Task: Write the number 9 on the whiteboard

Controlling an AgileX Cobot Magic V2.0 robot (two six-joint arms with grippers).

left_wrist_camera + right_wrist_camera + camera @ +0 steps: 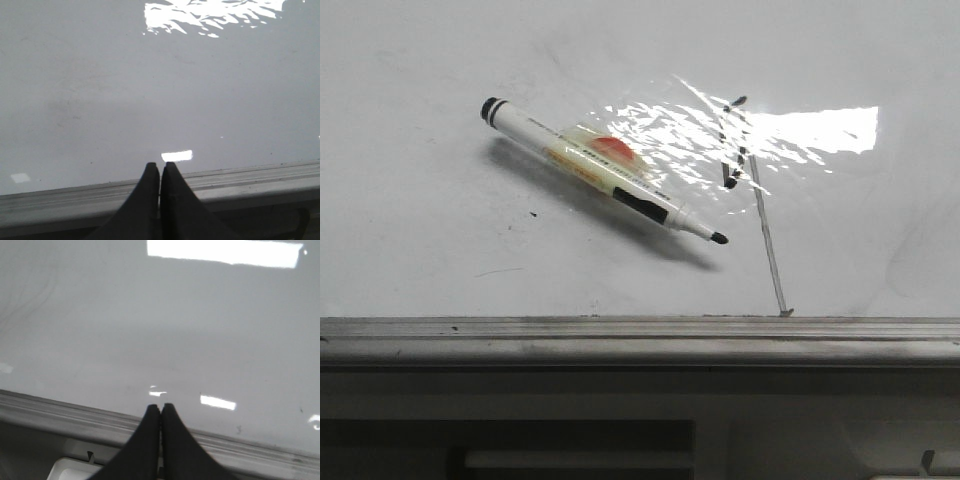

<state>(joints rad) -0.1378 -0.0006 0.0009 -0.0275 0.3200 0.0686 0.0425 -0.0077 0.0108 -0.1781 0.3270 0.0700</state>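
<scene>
The whiteboard (430, 250) fills the front view, glossy with bright glare at the upper right. A white marker (605, 172) with a black end and a bare black tip lies on it, slanting down to the right. Right of its tip is the number 9 (738, 145), short broken black strokes joined to a long thin grey tail running down to the rail. No gripper shows in the front view. My left gripper (160, 167) is shut and empty over the board's (100, 90) near rail. My right gripper (160, 408) is shut and empty over the board (150, 330) by its rail.
A scuffed grey metal rail (640, 335) runs along the board's near edge; it also shows in the left wrist view (250, 180) and the right wrist view (60, 412). Small dark specks (533, 215) and a faint scratch (498, 271) mark the board left of the marker.
</scene>
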